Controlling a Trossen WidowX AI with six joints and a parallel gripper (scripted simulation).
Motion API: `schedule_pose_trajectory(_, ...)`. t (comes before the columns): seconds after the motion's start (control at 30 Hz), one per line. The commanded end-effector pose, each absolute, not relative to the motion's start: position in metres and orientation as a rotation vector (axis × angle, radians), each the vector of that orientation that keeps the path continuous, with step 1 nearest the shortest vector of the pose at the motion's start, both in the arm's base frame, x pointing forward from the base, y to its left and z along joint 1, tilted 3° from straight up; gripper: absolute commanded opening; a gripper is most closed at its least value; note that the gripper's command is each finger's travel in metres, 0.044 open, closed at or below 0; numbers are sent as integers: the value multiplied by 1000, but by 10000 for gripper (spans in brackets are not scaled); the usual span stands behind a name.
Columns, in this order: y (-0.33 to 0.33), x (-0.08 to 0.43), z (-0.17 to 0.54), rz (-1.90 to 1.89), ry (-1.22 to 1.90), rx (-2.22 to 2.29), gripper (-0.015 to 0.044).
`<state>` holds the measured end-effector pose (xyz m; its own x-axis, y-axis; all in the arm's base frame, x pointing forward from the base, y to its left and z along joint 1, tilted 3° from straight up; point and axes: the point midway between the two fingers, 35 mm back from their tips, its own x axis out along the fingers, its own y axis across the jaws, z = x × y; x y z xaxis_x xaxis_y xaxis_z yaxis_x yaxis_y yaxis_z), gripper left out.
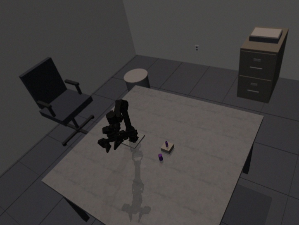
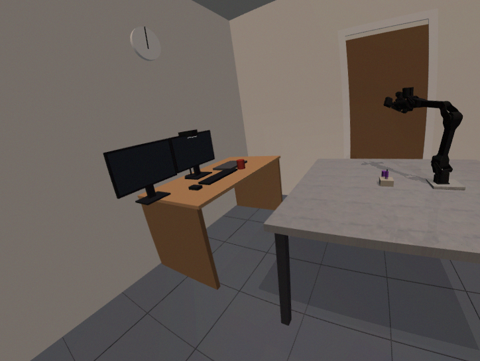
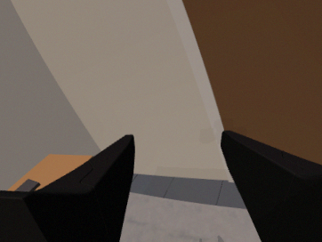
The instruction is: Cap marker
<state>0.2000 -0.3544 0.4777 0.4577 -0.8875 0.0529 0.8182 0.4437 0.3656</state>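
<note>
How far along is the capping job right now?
Nothing is done yet: the cap stands loose on the table beside the holder block, the marker uncapped. In hand: the gripper hangs open and empty, high above the table. Left: grasp the cap, press it on, move the arm away.
</note>
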Motion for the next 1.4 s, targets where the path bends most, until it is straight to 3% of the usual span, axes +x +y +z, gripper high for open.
schedule_pose_trajectory(0.0,-346,236,432,-1014,-104,422,241)
schedule_pose_trajectory(0.47,-224,333,257,-807,639,737,241)
schedule_pose_trajectory(0.83,-87,299,163,-742,1328,714,241)
schedule_pose_trajectory(1.37,-84,300,115,-742,1369,703,241)
